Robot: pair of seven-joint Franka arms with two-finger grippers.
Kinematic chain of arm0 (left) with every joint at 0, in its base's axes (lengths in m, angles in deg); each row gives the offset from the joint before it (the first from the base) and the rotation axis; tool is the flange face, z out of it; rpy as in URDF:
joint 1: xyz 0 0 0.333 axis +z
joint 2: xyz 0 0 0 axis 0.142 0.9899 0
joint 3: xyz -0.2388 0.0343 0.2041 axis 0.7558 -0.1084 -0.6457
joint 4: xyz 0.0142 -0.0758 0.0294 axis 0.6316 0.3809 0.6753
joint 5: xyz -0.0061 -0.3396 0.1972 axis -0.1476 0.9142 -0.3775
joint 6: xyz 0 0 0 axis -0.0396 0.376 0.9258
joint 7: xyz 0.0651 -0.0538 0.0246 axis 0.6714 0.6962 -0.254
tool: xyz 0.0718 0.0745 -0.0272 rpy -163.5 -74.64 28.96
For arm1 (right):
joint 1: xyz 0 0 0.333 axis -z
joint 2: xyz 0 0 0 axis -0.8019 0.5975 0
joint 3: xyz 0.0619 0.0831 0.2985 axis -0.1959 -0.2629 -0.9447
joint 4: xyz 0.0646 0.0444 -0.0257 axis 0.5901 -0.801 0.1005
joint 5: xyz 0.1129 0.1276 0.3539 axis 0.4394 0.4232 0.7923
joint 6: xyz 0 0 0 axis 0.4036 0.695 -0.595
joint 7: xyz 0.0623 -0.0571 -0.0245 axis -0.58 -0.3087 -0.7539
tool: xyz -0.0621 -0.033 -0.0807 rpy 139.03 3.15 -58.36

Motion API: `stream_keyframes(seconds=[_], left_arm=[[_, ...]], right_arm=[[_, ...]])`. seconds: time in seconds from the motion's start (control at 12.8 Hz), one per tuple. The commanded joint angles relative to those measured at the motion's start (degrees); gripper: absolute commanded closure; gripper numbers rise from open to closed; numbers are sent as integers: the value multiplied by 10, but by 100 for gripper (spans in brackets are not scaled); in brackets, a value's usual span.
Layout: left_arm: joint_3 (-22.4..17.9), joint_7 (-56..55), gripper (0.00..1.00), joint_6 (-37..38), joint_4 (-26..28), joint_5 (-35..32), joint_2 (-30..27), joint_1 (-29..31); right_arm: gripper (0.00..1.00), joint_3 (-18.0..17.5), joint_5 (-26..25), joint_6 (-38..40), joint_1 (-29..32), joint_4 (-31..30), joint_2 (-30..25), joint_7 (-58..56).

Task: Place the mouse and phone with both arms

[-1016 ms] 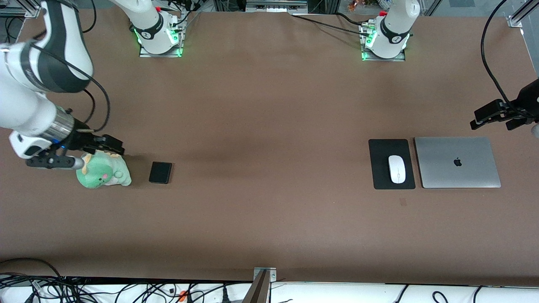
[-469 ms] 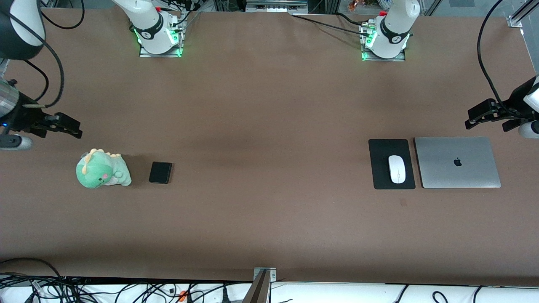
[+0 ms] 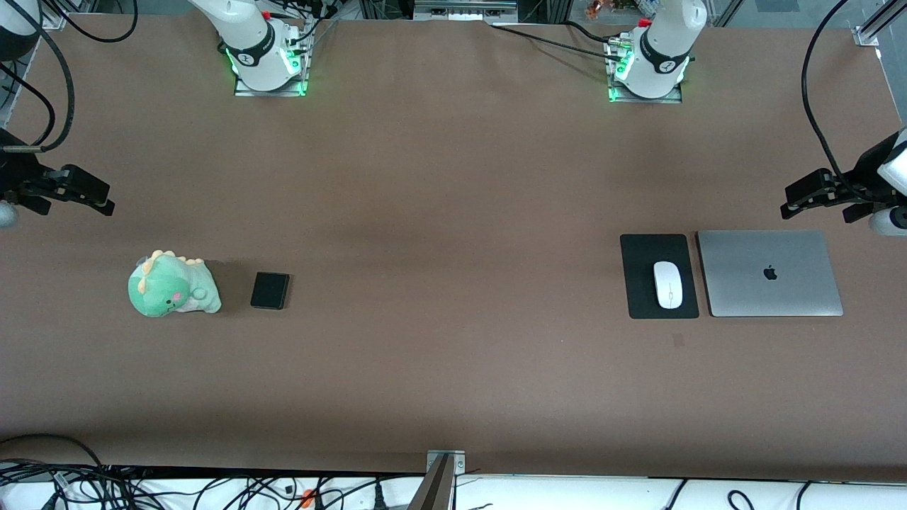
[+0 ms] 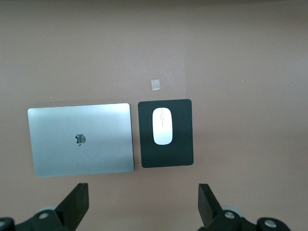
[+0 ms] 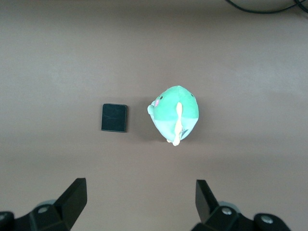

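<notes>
Both pairs of jaws are spread wide and hold nothing. Your right gripper hangs above the bare table at the right arm's end, and its fingers frame the scene from high up. Your left gripper is in the air at the left arm's end, over the table just beside the flat silver closed laptop.

The small white glossy oval mouse lies on the flat black rectangular pad, which sits beside the laptop. The small black rounded-corner phone lies flat on the brown table, near the soft green dinosaur plush toy but not touching it.

To my judgement, both things are already placed, so the step now is only to retreat. Keep both grippers high and move them away from the things, so that no finger passes low over the plush toy or the laptop. Do not close the jaws near anything.
</notes>
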Motion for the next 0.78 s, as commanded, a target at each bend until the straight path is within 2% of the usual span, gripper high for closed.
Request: stream_keyframes(seconds=[0.0, 0.7], left_arm=[[1, 5, 0, 3, -16, -12, 8, -2], [1, 5, 0, 3, -19, -7, 8, -1]], right_arm=[[0, -4, -1, 10, 10, 17, 6, -3], [0, -9, 13, 29, 8, 29, 0, -5]])
